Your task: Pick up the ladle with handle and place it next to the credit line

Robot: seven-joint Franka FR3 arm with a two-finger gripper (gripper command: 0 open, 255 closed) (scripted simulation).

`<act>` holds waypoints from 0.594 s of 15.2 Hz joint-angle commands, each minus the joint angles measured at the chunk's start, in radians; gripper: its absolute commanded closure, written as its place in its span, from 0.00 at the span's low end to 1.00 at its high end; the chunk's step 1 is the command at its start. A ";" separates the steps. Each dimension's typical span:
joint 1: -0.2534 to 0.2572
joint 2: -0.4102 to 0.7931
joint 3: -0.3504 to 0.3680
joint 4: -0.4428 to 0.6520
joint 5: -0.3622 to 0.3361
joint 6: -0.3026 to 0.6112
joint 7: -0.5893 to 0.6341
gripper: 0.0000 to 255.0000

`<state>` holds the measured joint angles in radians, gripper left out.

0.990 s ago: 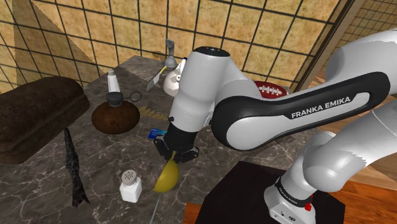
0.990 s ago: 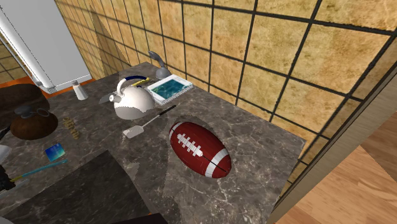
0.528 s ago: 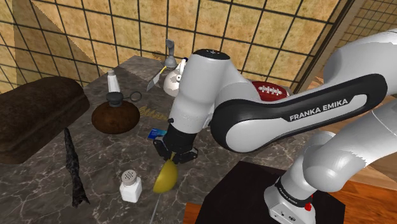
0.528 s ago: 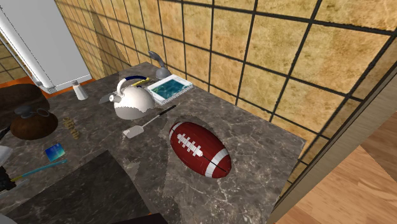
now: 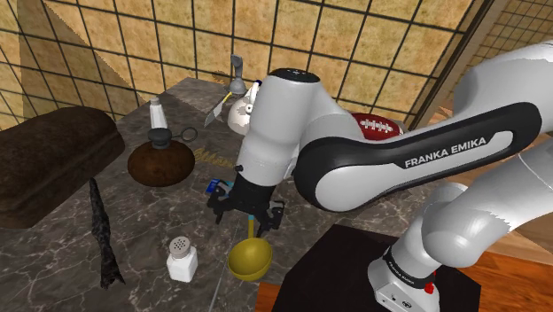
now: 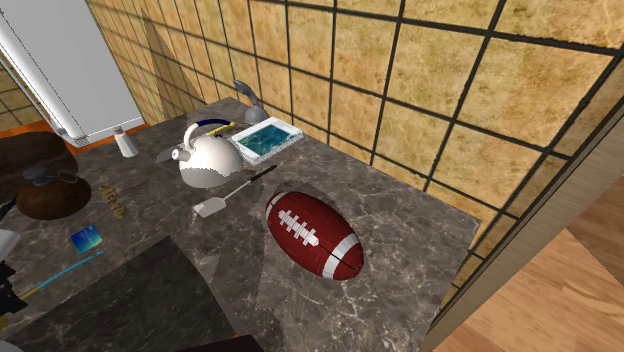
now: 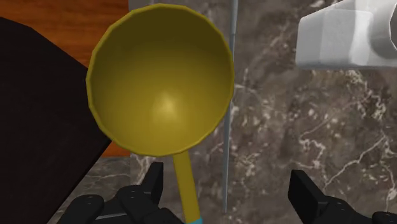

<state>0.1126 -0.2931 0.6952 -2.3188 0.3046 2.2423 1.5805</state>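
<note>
**Yellow ladle (image 7: 159,79) between open fingers (image 7: 306,196)**

Wrist view: ladle handle between the fingers, just beside one and well apart from the other. Fingers spread wide, clasping nothing.
Shoulder view: bowl at 6 o'clock from the fingers, at the worktop (image 5: 151,239) edge, near a white shaker (image 5: 183,260).
Second exterior view: blue card (image 6: 85,238), with the teal handle end (image 6: 65,266) at the lower right of it.

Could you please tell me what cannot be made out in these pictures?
Ladle: the handle's end is cut off by the wrist view's edge and hidden behind the gripper in the shoulder view.
Football: mostly behind the arm in the shoulder view.
Blue card: its print is too small to read in the second exterior view.
White shaker: cut off by the wrist view's edge.
</note>
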 commanded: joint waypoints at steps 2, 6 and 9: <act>0.005 -0.052 -0.032 0.044 0.015 -0.095 -0.016 0.00; 0.008 -0.066 -0.043 0.058 0.017 -0.123 -0.019 0.00; 0.008 -0.066 -0.043 0.059 0.017 -0.123 -0.019 0.00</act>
<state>0.1203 -0.3590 0.6525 -2.2605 0.3218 2.1199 1.5612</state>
